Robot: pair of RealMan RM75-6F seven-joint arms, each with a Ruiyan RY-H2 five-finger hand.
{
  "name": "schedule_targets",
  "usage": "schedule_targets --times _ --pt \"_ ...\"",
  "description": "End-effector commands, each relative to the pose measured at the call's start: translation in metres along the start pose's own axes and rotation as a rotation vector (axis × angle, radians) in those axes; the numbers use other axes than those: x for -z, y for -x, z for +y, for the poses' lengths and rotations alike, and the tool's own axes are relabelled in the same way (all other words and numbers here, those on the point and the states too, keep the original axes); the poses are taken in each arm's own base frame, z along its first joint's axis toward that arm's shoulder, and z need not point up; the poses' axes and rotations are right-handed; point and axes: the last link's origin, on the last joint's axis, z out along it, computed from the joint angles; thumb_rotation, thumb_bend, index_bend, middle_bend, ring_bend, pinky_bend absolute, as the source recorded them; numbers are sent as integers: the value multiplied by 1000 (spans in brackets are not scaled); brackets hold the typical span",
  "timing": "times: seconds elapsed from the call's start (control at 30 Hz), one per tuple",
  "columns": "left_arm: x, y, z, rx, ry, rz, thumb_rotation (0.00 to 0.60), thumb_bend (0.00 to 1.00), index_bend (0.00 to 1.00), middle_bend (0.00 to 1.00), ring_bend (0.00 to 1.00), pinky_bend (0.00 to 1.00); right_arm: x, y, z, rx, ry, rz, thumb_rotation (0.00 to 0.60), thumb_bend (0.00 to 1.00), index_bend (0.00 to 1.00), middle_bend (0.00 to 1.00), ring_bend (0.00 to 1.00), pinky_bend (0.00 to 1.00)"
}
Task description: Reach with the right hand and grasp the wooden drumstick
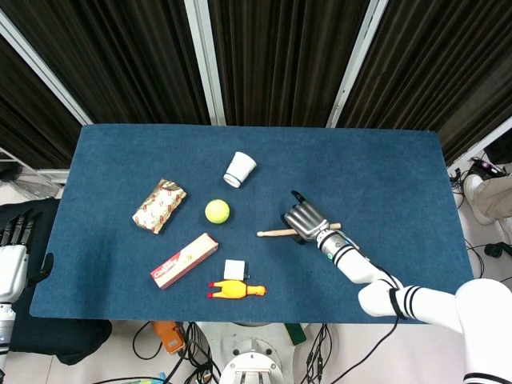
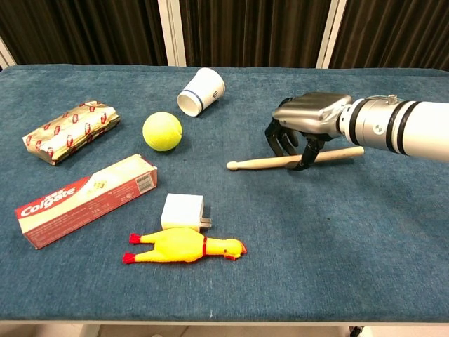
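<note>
The wooden drumstick (image 1: 272, 233) (image 2: 259, 163) lies nearly level over the blue table (image 1: 384, 176), right of centre, its tip pointing left. My right hand (image 1: 306, 220) (image 2: 309, 119) is on top of its middle, palm down, with fingers curled round the stick on both sides, gripping it. The butt end sticks out to the right of the hand. My left hand (image 1: 12, 256) hangs off the table's left edge with its fingers straight, holding nothing; only the head view shows it.
Left of the stick are a yellow tennis ball (image 2: 162, 131), a tipped paper cup (image 2: 201, 91), a wrapped packet (image 2: 70, 130), a toothpaste box (image 2: 88, 200), a white charger block (image 2: 183, 211) and a rubber chicken (image 2: 184, 247).
</note>
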Motion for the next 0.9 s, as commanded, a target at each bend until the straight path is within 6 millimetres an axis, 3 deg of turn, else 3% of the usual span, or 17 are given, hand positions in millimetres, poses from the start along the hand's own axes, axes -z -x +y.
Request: schedule_targets --times 0.03,0.17,0.37,0.6,0.77,0.9 --pt "0 0 0 1 -2 -2 600 406 68 0 33 148 -1 -7 0 -1 -3 13 600 605 723 676 501 36" --pt "0 0 0 2 -3 -3 600 405 68 0 36 148 -3 -28 1 -14 -6 49 600 604 725 675 500 28" --pt "0 0 -1 8 -10 -8 600 405 68 0 37 148 -3 -82 0 -53 -14 181 600 605 728 675 501 27" --pt "0 -1 -1 9 -8 -4 600 405 68 0 37 148 4 -132 2 -80 1 365 600 605 741 675 500 27" --pt "0 -1 0 19 -9 -2 600 405 68 0 37 148 15 -155 12 -173 25 464 600 605 754 676 500 27" --pt "1 -1 0 21 -6 -2 600 406 68 0 37 149 19 -159 24 -215 40 481 600 605 766 675 498 27"
